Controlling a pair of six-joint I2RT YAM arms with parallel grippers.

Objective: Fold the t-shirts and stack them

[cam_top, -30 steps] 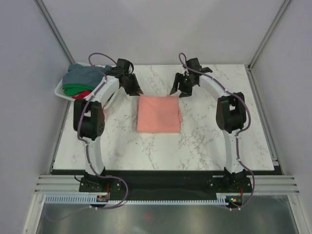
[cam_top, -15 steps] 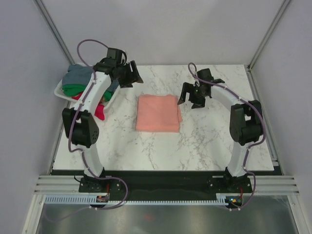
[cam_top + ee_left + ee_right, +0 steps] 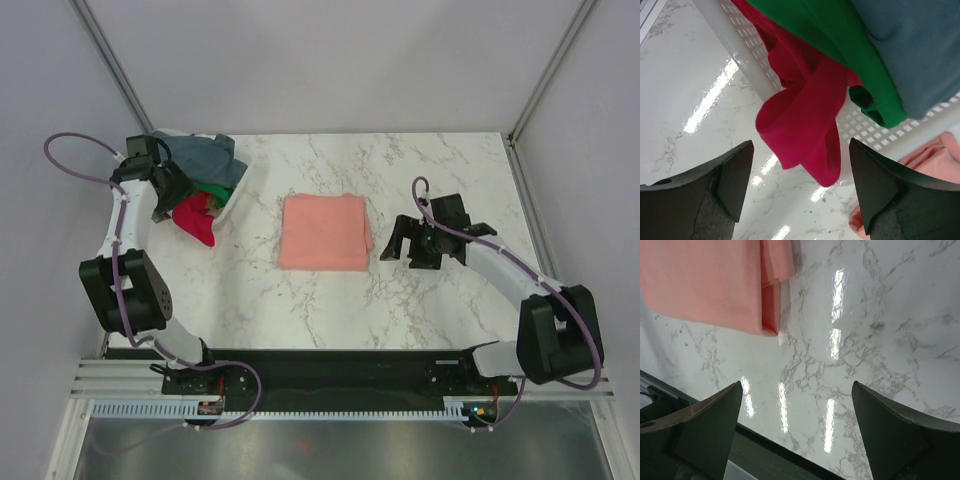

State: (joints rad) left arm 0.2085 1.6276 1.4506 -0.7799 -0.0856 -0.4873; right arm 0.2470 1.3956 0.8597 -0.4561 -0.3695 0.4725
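Shirts first: I see the salmon-pink t-shirt [image 3: 323, 232] folded into a rough square, lying flat near the middle of the table [image 3: 450, 170]. The other three are heaped in the white mesh basket [image 3: 238, 188] at the table's far left corner. The grey-blue shirt [image 3: 205, 157] is on top and the green shirt [image 3: 216, 192] lies under it. The red shirt [image 3: 193, 218] spills over the basket's wall, with a loop hanging outside; I cannot tell whether it touches the table. My left gripper [image 3: 168, 205] hovers just beside that red loop, jaws spread wide with nothing between them. My right gripper [image 3: 400, 252] sits low over bare table just right of the pink shirt's near right corner, apart from the cloth. Its jaws are likewise spread wide and empty. From the right wrist camera I can see the folded layers stacked at that corner's edge.
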